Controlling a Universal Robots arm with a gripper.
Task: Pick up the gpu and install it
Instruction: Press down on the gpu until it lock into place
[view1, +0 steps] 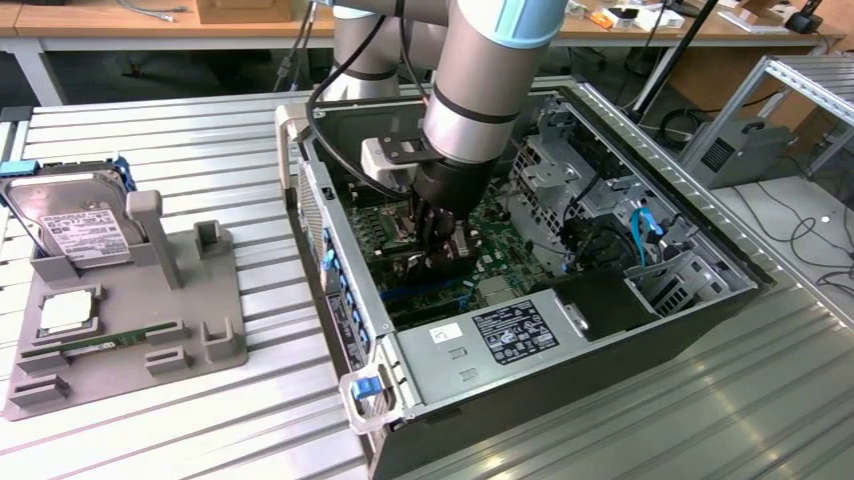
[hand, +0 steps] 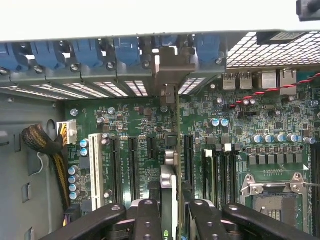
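My gripper (view1: 438, 250) reaches down inside the open computer case (view1: 694, 300), over the green motherboard (view1: 501, 255). It is shut on the gpu (view1: 430, 272), a thin black card seen as a dark slab below the fingers. In the wrist view the gpu (hand: 171, 170) stands edge-on between my two black fingers (hand: 149, 220), above the expansion slots (hand: 132, 160). Its silvery end bracket (hand: 170, 70) sits against the case's rear slot openings, among the blue clips (hand: 87, 52). I cannot tell whether the card's edge sits in a slot.
A grey holder (view1: 134, 330) at the exterior view's left carries a silver hard drive (view1: 80, 225), a processor chip (view1: 67, 312) and a green memory stick (view1: 114, 342). Inside the case are a labelled power supply (view1: 514, 332), drive cages (view1: 567, 165), a braided cable bundle (hand: 45, 145) and the processor socket (hand: 270, 192).
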